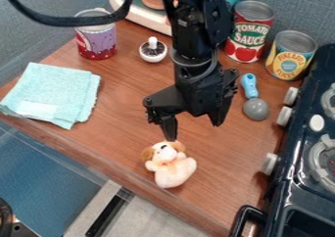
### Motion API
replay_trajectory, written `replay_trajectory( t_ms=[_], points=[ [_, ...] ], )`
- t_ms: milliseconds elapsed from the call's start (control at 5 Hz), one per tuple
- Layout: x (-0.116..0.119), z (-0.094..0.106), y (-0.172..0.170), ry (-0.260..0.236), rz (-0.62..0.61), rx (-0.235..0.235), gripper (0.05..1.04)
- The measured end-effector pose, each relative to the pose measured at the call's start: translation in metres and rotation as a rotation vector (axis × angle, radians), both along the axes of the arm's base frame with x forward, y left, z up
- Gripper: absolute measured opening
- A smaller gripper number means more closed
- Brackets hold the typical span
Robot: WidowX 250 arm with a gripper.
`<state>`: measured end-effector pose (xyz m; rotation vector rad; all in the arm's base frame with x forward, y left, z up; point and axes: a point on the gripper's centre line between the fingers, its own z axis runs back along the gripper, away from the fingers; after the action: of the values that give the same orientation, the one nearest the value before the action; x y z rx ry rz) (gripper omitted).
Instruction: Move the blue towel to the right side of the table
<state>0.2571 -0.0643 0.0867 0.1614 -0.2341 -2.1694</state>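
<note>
The black gripper (195,128) hangs over the middle of the wooden table with its fingers spread apart and nothing between them. Folded into a rough square, the light blue towel (56,91) lies flat at the table's left edge, well to the left of the gripper. A paler patch shows on the towel's lower left part.
A plush dog (171,165) lies just below the gripper. Behind stand a purple-red can (97,37), a small white object (153,50), a tomato can (249,33) and a yellow can (290,56). A blue-handled ladle (255,108) lies near the black stove (301,148) at right.
</note>
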Motion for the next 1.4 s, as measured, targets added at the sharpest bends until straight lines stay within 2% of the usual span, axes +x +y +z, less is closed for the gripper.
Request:
replay_trajectory(
  t_ms=[200,600,800,1000,1200,1400],
  points=[
    [-0.003,-0.006,0.001,0.023,-0.004,0.007,1.001],
    [-0.022,-0.009,0.075,0.003,0.210,0.005,1.001],
    [-0.031,-0.002,0.099,-0.019,0.268,0.030,1.000],
    [-0.039,-0.006,0.131,-0.030,0.358,0.057,1.000],
    [-0.037,-0.014,0.164,-0.010,0.416,0.077,1.000],
    [-0.031,-0.009,0.194,-0.024,0.487,0.073,1.001]
  ],
)
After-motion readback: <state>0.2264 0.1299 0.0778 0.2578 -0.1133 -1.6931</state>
